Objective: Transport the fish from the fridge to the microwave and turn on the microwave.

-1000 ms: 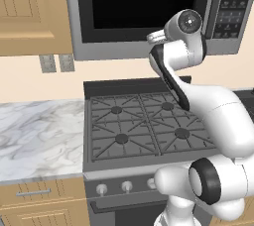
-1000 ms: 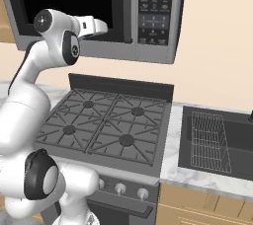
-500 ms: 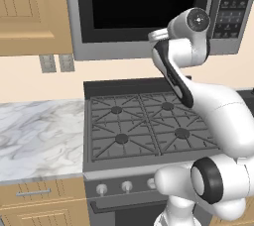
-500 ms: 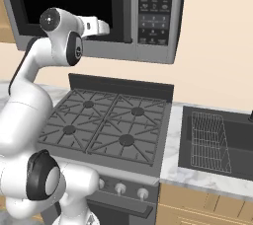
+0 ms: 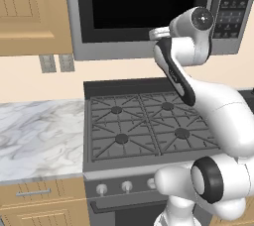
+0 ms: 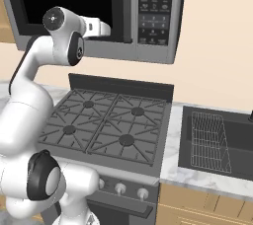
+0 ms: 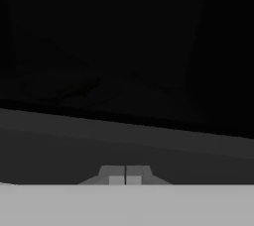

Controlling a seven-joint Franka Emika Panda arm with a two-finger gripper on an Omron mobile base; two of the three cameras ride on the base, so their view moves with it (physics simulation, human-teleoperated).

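Tool fingertips sit pressed together at the bottom of the hand view, nothing between them, aimed at the dark window of the microwave. From the right base view the white hand reaches toward the lower edge of the door, left of the button panel; whether it touches the door I cannot tell.

The fish cannot be made out: the window is black, and the hand view gives only vague dark shapes behind the glass (perhaps the turntable, too dim to say). The door looks shut, so the remaining step is probably starting the microwave.

The risk, as I judge it, is aim. The tool points at the door, not the panel, so a push from here would land on glass or frame and start nothing. Sliding sideways while pressed against the door could scrape or jam the tool, and the buttons are small and packed close, so a slightly off approach could hit the wrong one.

Below are a gas stove, a marble countertop to its left, and a sink with a wire rack to its right. The door's upright handle stands between tool and panel.
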